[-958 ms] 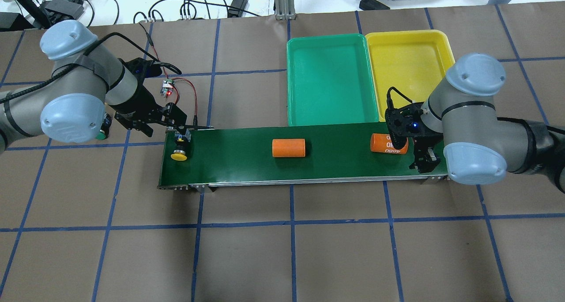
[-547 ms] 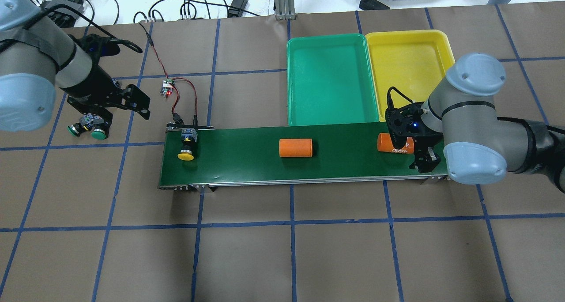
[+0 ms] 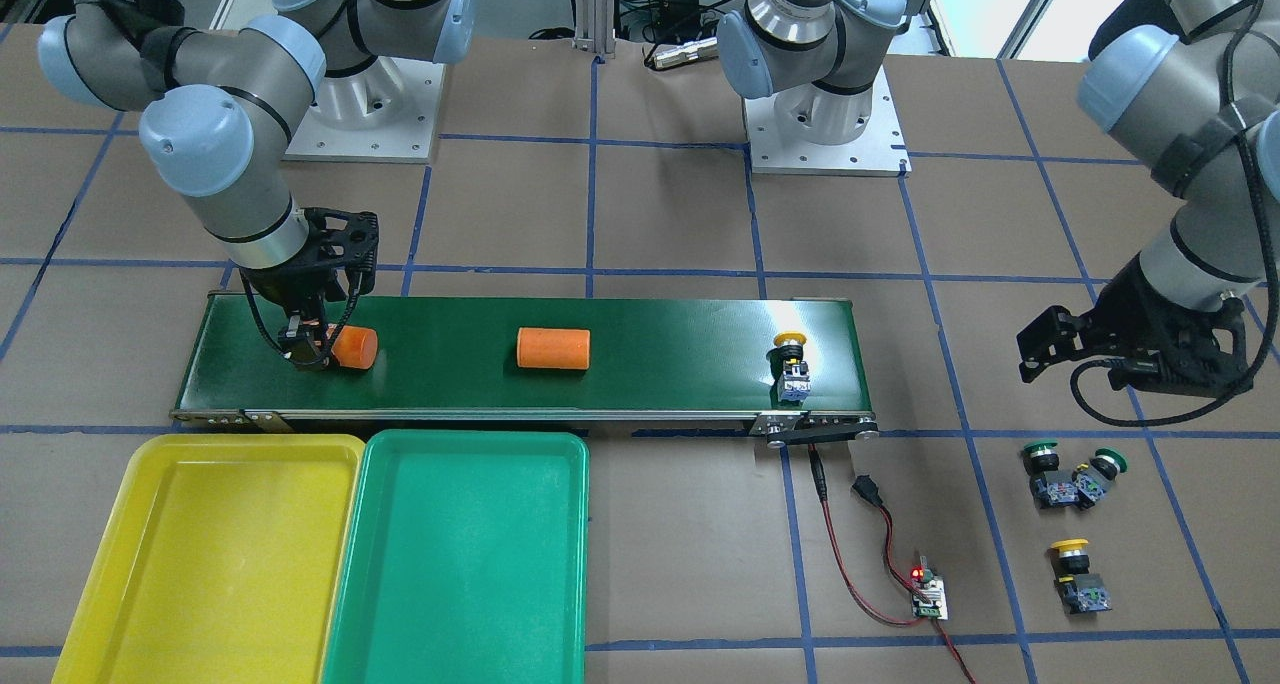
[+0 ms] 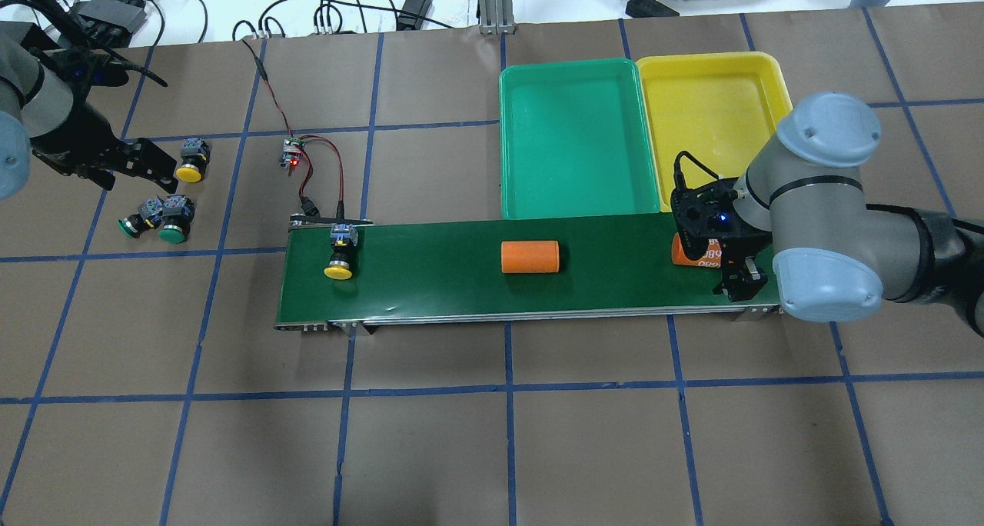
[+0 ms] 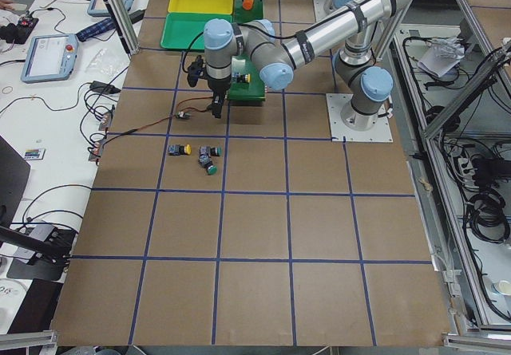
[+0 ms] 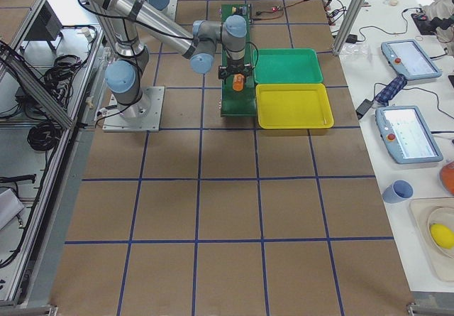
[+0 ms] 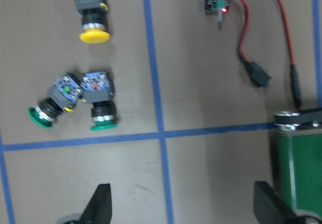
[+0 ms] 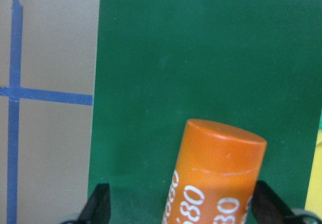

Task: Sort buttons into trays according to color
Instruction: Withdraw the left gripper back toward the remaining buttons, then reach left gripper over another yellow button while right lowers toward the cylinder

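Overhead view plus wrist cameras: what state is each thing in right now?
Left pincer: open, empty.
Right pincer: open, straddling the end cylinder.
Middle cylinder: lying on the conveyor.
Belt yellow button: on its side on the conveyor.
Table yellow button: on its side.
Green buttons: on their sides, bodies touching.
Green tray: empty.
Yellow tray: empty.
Controller board: red light on.

You've got one yellow-capped button (image 4: 339, 257) lying on its side at the left end of the conveyor belt (image 4: 446, 280), cap toward the robot. The other yellow button (image 4: 191, 161) is off on the brown surface (image 4: 461, 434) well to the left. Near it lie one green button (image 4: 137, 221) and a second green button (image 4: 175, 220), blue-grey blocks touching and caps splayed apart. The green tray (image 4: 573, 141) and yellow tray (image 4: 707, 103) sit side by side, rims touching, right behind the belt's right half.
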You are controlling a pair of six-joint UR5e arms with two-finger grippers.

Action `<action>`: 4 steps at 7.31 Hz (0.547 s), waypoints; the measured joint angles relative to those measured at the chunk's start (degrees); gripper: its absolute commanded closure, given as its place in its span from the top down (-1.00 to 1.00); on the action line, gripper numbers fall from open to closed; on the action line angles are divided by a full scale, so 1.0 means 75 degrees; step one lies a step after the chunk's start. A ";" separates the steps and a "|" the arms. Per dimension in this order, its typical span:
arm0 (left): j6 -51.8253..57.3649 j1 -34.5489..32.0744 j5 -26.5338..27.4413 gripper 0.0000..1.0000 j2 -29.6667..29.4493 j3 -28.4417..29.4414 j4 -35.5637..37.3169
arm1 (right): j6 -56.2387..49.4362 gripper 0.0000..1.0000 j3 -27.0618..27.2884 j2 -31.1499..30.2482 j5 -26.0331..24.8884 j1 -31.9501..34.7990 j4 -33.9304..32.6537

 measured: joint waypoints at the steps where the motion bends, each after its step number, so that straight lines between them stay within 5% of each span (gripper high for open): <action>1: 0.0054 0.0061 0.0057 1.00 -0.0283 0.0030 0.0221 | 0.0001 1.00 0.0004 0.0000 0.0000 0.0000 0.0000; 4: 0.0092 0.0122 0.0056 1.00 -0.0733 0.0045 0.0710 | 0.0011 1.00 0.0017 0.0000 0.0000 0.0000 0.0008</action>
